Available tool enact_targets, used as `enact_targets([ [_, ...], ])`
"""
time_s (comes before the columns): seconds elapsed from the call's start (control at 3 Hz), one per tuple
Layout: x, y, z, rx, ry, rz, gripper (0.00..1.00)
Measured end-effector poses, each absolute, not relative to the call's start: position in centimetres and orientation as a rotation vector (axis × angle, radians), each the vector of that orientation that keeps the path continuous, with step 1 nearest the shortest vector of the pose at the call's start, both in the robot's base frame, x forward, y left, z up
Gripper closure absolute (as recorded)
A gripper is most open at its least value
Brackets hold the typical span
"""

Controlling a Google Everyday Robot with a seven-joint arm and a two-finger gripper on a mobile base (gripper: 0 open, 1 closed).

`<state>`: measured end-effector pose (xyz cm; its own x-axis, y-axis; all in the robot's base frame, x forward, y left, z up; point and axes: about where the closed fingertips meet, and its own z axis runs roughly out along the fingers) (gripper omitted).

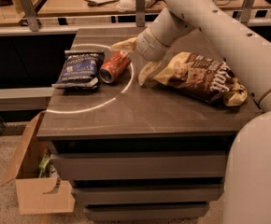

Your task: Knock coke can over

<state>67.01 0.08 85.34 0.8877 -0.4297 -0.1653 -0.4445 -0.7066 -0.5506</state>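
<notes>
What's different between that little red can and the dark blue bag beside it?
The coke can is red, round and metal; the dark blue chip bag is flat and soft. The can is much smaller than the bag. Both lie on the table near the gripper, whose jaws stand open.

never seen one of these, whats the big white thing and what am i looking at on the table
The big white thing is a robot's arm, reaching in from the right of the picture. At its end is the gripper, two fingers that work like a simple hand. They are spread open and hold nothing.

There is only one picture, from one camera looking down on a dark table. Where that camera is mounted is not known.

On the table, the red coke can lies on its side just left of the gripper. Left of it is a dark blue chip bag, and to the right lies a brown chip bag. A cardboard box sits on the floor.
</notes>
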Motion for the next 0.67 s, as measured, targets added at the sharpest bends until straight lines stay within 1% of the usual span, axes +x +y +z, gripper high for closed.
enact_targets([
  [0.67, 67.01, 0.07, 86.00, -2.450, 0.628, 0.033, 0.00],
])
